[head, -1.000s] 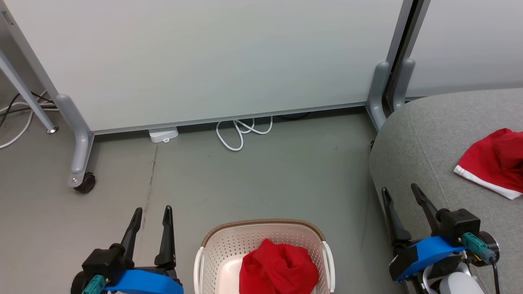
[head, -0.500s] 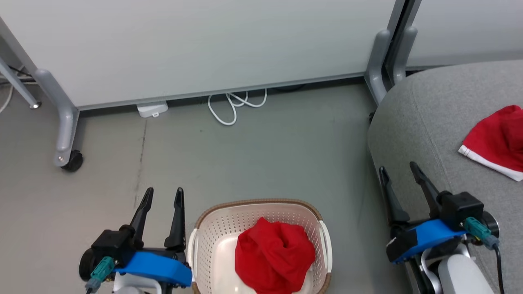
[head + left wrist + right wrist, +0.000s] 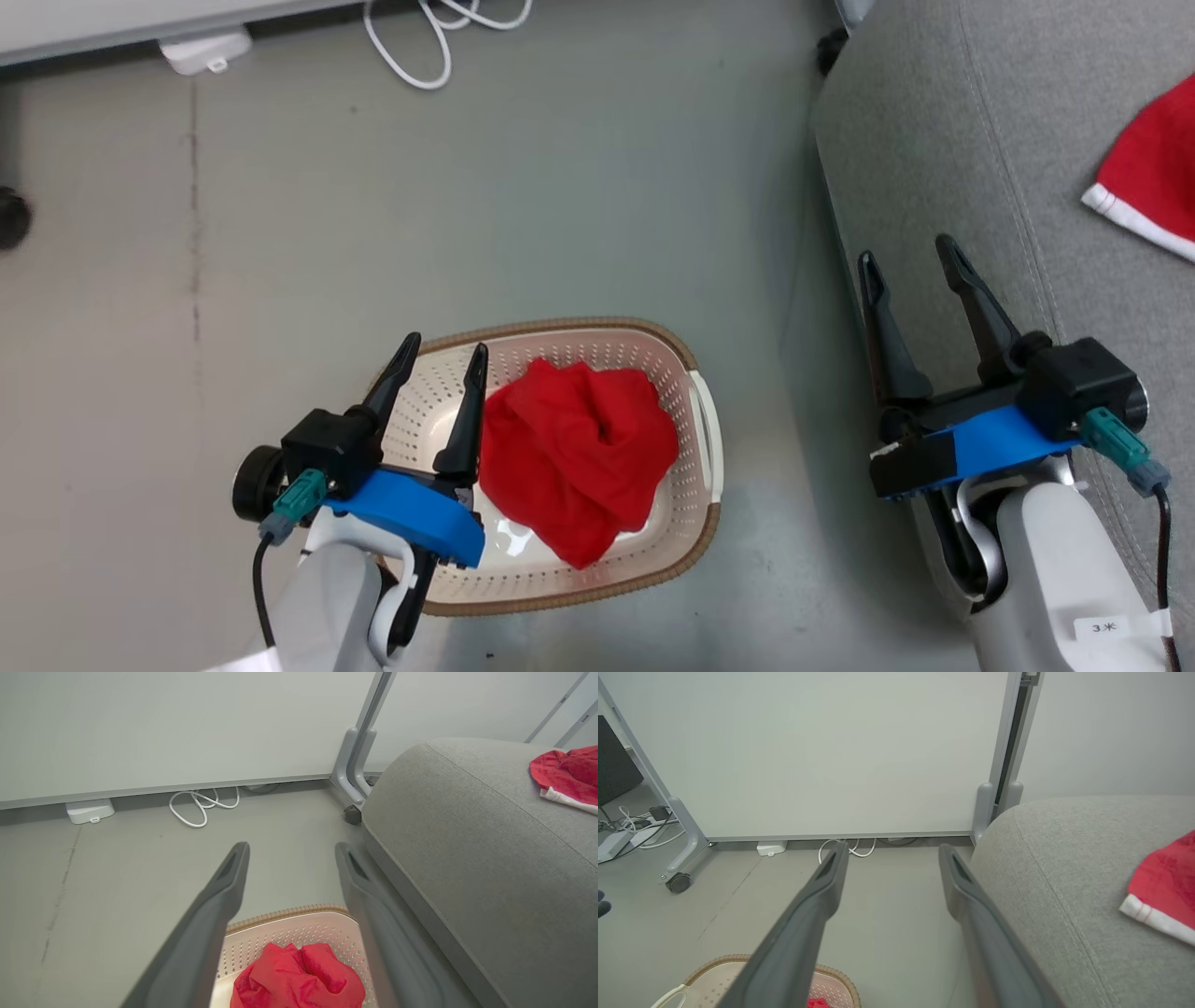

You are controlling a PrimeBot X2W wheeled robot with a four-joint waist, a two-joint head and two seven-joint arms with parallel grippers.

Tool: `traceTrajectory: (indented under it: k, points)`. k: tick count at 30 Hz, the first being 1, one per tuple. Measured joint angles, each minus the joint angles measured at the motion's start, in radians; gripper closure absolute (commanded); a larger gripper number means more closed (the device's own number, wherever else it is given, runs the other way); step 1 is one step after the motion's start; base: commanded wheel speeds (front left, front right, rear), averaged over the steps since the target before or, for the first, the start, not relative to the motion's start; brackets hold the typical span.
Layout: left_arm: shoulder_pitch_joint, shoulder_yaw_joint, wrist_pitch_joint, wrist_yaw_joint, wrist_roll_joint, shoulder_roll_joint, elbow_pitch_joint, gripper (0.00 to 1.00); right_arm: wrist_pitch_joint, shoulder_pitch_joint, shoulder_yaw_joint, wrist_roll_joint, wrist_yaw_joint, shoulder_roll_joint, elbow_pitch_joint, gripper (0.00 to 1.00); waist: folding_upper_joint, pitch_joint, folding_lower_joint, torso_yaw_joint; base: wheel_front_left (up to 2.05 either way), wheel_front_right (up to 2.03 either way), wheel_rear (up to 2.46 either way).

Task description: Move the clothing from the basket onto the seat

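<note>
The cream-white oval plastic basket [image 3: 597,350] sits on the grey floor [image 3: 560,187], left of the large light grey fabric seat [image 3: 934,140]. A crumpled red fabric garment [image 3: 579,457] lies in the basket; a second red garment [image 3: 1153,177] lies on the seat, far right. The left gripper [image 3: 446,343] hangs over the basket's left side, the right gripper [image 3: 906,249] over the seat's left edge.

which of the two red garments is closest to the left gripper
The crumpled all-red fabric garment in the cream perforated plastic basket, just beside the left gripper; the other garment, white-hemmed, lies on the light grey upholstered seat.
</note>
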Motion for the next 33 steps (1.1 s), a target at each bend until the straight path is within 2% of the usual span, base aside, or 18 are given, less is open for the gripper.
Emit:
traceTrajectory:
  k: [7, 11, 18, 28, 33]
  points:
    - [-0.116, -0.072, 0.0, 0.0, -0.041, 0.025, 0.13, 0.0, -0.022, -0.07, 0.041, 0.022, 0.0, 0.0, -0.025, 0.0, 0.0, 0.133, 0.0, -0.076, 0.0, 0.0, 0.0]
    - [-0.168, -0.103, 0.0, 0.0, -0.088, 0.032, 0.25, 0.0, -0.038, -0.103, 0.071, 0.052, 0.0, -0.001, -0.023, 0.0, 0.0, 0.2, 0.0, -0.126, 0.0, 0.0, 0.0]
    - [-0.261, -0.088, 0.005, 0.0, -0.155, 0.034, 0.46, 0.0, -0.056, -0.14, 0.117, 0.121, 0.0, -0.001, -0.017, 0.0, -0.0001, 0.3, -0.0001, -0.215, 0.0, 0.0, 0.0]
    - [-0.368, -0.111, 0.041, 0.001, -0.179, 0.037, 0.605, 0.0, -0.06, -0.156, 0.135, 0.171, 0.0, -0.001, -0.035, 0.0, 0.0, 0.412, -0.0001, -0.305, 0.0, 0.0, 0.0]
    - [-0.396, -0.114, 0.073, 0.024, -0.18, 0.03, 0.676, 0.0, -0.06, -0.158, 0.147, 0.191, 0.0, 0.0, -0.055, 0.0, -0.0001, 0.442, -0.0002, -0.332, 0.0, 0.0, 0.0]
